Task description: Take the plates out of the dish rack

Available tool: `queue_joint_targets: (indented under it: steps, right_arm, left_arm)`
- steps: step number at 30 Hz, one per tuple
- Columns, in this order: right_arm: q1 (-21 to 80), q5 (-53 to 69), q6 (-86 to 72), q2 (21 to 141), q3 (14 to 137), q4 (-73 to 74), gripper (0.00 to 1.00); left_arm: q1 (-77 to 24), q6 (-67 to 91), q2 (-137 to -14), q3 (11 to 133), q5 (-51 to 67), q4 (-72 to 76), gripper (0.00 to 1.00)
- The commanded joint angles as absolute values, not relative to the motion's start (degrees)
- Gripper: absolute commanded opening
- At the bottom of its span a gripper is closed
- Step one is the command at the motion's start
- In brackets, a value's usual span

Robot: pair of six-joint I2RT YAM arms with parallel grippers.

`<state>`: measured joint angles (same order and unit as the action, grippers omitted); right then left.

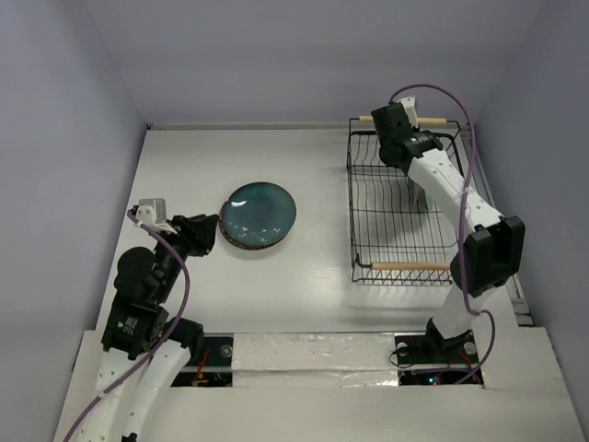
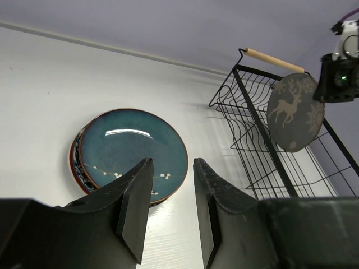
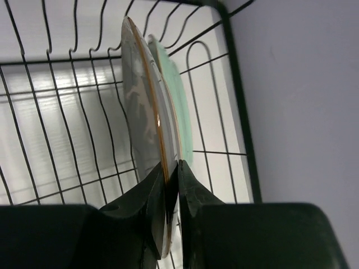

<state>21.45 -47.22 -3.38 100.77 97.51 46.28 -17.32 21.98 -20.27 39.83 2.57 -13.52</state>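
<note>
- One white table lies under both arms.
- One black wire dish rack sits on it, right below the right gripper and well apart from the left gripper. It has two wooden handles. One handle is on the side near the arm bases, and the other handle is close by the right gripper.
- Three plates make a flat pile on the table, just in front of the left gripper. The dark teal plate is on top. A blue-patterned rim and a red rim peek out from under it.
- One brown plate with a pale deer on it stands up on its edge in the right gripper, over the far end of the rack. The pictures do not show if it touches the wires.
- One mint green plate stands in the rack, just behind the brown plate and very close to it, next to the right gripper's fingers.
- The right gripper is pinched tight on the rim of the brown plate, with one finger on each face.
- The left gripper has its two fingers apart, with nothing between them. It is low by the table and points at the pile of plates.
</note>
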Motion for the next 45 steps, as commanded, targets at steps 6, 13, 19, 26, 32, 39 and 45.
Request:
queue_joint_targets:
  steps: [6, 13, 19, 26, 32, 39, 45]
  right_arm:
    - [21.97, -47.02, -5.7, 89.13, 99.14, 38.58, 0.0]
    - [21.97, -44.56, -7.29, 83.42, 97.91, 35.96, 0.0]
    - [21.97, -38.24, -8.78, 82.26, 96.95, 38.39, 0.0]
    - [21.97, -26.66, -12.22, 81.12, 86.76, 32.09, 0.73]
    - [21.36, -28.56, -12.66, 88.23, 86.13, 31.03, 0.73]
    - [18.63, -31.2, -12.48, 94.56, 87.01, 29.8, 0.61]
    - [17.58, -33.04, -11.17, 99.31, 89.82, 30.41, 0.42]
  left_arm:
    - [-17.67, 22.06, -19.69, 39.29, 3.08, -10.81, 0.32]
    - [-17.67, 22.15, -19.86, 39.37, 2.99, -10.81, 0.33]
    - [-17.67, 22.15, -19.86, 39.37, 2.9, -10.9, 0.33]
    - [-17.67, 22.15, -20.04, 39.37, 2.99, -10.9, 0.33]
    - [-17.67, 22.15, -19.78, 39.37, 2.81, -10.9, 0.33]
    - [-17.67, 21.97, -20.04, 39.37, 2.9, -10.99, 0.33]
    - [-17.67, 22.06, -20.13, 39.37, 2.9, -10.99, 0.33]
